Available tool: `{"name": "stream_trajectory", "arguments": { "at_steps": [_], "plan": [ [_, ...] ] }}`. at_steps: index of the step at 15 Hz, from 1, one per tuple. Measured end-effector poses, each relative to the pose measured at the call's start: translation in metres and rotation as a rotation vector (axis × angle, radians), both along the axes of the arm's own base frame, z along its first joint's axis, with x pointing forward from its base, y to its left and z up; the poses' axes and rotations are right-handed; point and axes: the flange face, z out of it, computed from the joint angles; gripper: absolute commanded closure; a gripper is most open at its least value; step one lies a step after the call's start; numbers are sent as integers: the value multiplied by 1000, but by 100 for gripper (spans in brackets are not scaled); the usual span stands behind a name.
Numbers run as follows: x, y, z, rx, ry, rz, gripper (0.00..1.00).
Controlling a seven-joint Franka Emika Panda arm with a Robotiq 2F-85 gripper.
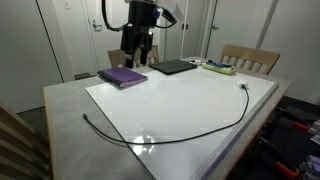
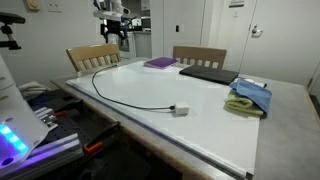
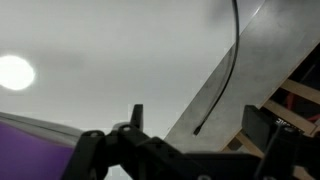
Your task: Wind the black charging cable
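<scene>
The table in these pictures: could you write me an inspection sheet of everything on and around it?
Surface: white board lying on a grey table; a glare spot on the board.
Job's things: black charging cable lies unwound in one long curve across the board, with its plug end near an edge.
Clutter: purple book, black laptop, blue and green cloths, all on the chairs' side.
Grippers: gripper open, holds nothing, hovers near the purple book.
Cables: besides the charging cable, nothing seen on the table.
Surroundings: wooden chairs, white doors.
</scene>
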Motion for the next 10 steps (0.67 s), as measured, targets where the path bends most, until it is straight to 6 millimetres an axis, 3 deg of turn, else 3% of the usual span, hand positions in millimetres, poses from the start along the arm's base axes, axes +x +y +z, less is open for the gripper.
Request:
{"name": "stream_trajectory", "arguments": {
  "at_steps": [4, 10],
  "plan": [
    [16, 21, -28, -19, 22, 5, 0],
    [20, 61, -46, -68, 29, 36, 0]
  ]
}}
